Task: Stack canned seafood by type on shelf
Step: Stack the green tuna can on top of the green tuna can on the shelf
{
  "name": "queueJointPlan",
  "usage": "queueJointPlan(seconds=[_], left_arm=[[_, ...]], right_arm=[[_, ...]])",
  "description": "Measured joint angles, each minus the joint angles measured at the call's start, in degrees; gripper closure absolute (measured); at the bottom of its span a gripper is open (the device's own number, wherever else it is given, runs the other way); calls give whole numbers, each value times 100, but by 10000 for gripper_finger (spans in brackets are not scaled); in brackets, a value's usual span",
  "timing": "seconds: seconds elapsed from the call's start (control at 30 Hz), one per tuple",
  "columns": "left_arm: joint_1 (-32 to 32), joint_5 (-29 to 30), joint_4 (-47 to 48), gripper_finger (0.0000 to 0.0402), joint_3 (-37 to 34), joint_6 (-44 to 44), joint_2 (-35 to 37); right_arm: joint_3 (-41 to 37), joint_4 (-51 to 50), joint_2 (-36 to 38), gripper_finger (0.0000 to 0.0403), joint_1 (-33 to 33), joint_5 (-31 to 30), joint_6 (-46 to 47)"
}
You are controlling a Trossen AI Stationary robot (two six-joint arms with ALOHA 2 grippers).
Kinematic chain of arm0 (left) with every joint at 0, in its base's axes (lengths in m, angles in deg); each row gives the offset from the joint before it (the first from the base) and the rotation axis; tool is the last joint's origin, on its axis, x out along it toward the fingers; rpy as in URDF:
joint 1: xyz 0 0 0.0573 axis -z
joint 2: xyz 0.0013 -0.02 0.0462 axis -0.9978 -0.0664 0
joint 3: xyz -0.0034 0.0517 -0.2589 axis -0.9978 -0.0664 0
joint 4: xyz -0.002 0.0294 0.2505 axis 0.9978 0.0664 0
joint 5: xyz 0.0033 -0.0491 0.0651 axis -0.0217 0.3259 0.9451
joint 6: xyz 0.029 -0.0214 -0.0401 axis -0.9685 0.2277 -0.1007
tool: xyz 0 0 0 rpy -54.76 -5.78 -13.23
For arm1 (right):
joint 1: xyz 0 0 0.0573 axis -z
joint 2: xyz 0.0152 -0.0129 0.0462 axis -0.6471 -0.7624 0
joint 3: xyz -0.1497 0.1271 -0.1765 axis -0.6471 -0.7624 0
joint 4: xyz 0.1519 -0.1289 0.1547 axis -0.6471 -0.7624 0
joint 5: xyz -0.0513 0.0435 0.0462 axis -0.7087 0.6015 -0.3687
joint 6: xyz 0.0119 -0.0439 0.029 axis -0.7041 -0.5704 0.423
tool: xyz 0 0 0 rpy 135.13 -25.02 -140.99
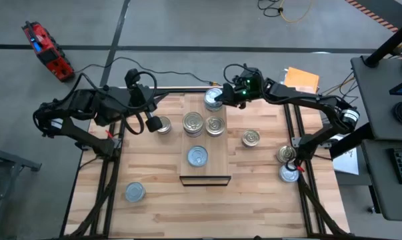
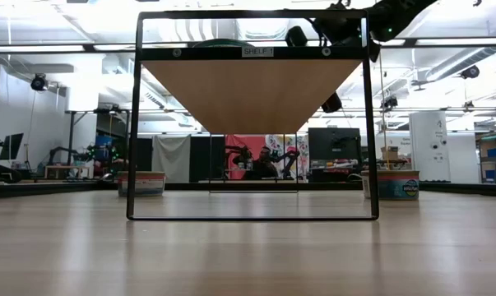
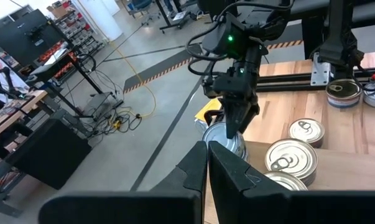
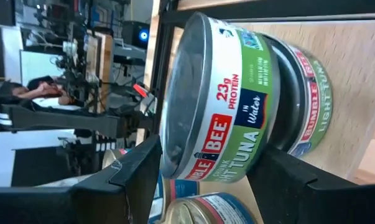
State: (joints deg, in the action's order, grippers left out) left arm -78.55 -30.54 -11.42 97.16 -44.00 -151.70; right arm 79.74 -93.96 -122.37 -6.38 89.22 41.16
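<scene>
You are partway through the sort, by the look of it. In the high view the right gripper (image 1: 221, 98) is sitting at the upper middle of the frame, over the far end of the shelf (image 1: 205, 170), with its fingers clamped on a tuna tin (image 4: 221, 99). The right wrist view is showing that tin resting on or just above a second tuna tin (image 4: 302, 93), so a stack is forming there; whether the two are touching is hard to say. Four more tins, two of them stacked, are standing on the shelf in the high view: two ringed tops (image 1: 193, 123) side by side just below the gripper, and a pale-topped one (image 1: 197, 156) nearer the dark front edge. Still lying off the shelf are a tin (image 1: 251, 138) to its right, two tins (image 1: 287, 155) at the right edge of the table, and a lone tin (image 1: 135, 192) at lower left. The left gripper (image 1: 154, 124) is hovering left of the shelf; the left wrist view is showing its fingers (image 3: 193, 168) together, holding nothing, while a further tin (image 1: 163, 125) is sitting right by it.
</scene>
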Motion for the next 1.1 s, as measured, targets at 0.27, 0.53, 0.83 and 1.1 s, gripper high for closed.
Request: queueJointPlan(seconds=[0.27, 0.53, 0.83, 1.1], left_arm=[[0, -2, -9, 401, 0, 44, 0], [0, -4, -14, 401, 0, 44, 0], [0, -4, -14, 401, 0, 43, 0], [0, -4, -14, 401, 0, 44, 0]], right_arm=[[294, -866, 2, 188, 23, -201, -466], [681, -1475, 2, 188, 21, -256, -813], [752, -1484, -185, 188, 5, -230, -855], [794, -1560, -184, 188, 5, -192, -927]])
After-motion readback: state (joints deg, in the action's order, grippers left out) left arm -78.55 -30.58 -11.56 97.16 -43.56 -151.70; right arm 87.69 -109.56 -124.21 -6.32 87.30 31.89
